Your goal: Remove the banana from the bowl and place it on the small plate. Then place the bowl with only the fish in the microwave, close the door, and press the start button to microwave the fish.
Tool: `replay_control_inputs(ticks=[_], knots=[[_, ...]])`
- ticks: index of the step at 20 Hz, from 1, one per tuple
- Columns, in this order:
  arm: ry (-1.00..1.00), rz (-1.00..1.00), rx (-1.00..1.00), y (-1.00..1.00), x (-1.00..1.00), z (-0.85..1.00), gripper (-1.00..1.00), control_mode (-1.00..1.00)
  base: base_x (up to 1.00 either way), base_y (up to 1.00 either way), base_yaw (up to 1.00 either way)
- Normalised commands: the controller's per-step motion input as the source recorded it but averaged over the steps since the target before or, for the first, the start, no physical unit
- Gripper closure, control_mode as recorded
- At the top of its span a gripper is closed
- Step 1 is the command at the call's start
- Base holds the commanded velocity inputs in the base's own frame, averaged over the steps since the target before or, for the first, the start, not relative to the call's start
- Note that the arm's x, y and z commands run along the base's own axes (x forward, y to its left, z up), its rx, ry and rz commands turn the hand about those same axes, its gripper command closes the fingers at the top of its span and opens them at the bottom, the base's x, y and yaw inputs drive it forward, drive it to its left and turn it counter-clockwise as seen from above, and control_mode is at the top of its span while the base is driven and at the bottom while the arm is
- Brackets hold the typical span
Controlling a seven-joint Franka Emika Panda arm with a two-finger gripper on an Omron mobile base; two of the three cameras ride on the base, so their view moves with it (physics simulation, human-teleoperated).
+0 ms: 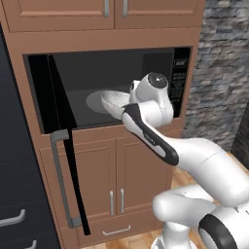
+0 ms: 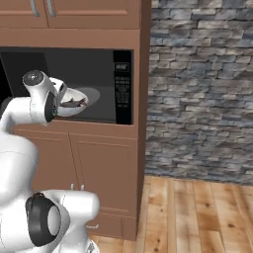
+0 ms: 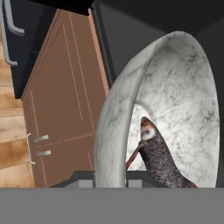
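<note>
Currently the gripper (image 3: pixel 110 175) is clamped on the rim of the bowl (image 3: pixel 183 105), held at the mouth of the microwave (image 1: pixel 112 68) with the fish (image 3: pixel 158 158) inside. Risk: tilting the bowl may spill the fish; the rim may strike the cavity edge.

My arm (image 1: pixel 194 160) rises from the base, bends at the elbow and reaches forward and up, wrist (image 1: pixel 153 92) turned sideways. My gripper (image 3: pixel 110 177) is pinched nearly shut on the rim of the bowl (image 3: pixel 175 100), one finger (image 3: pixel 81 178) outside the wall, the other inside, the bowl held on edge before my hand.
</note>
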Motion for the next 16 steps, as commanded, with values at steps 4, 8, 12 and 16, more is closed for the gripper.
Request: replay_control_inputs(ticks=[4, 8, 12, 16], knots=[[0.00, 0.00, -0.07, 0.01, 0.55, 0.00, 1.00, -1.00, 0.00, 0.00, 0.00], [0.00, 0.00, -0.06, 0.00, 0.46, 0.00, 1.00, -1.00, 0.00, 0.00, 0.00], [0.00, 0.00, -0.07, 0.06, 0.39, -0.04, 1.00, -1.00, 0.00, 0.00, 0.00], [0.00, 0.00, -0.09, 0.23, 0.39, -0.19, 1.00, -1.00, 0.00, 0.00, 0.00]])
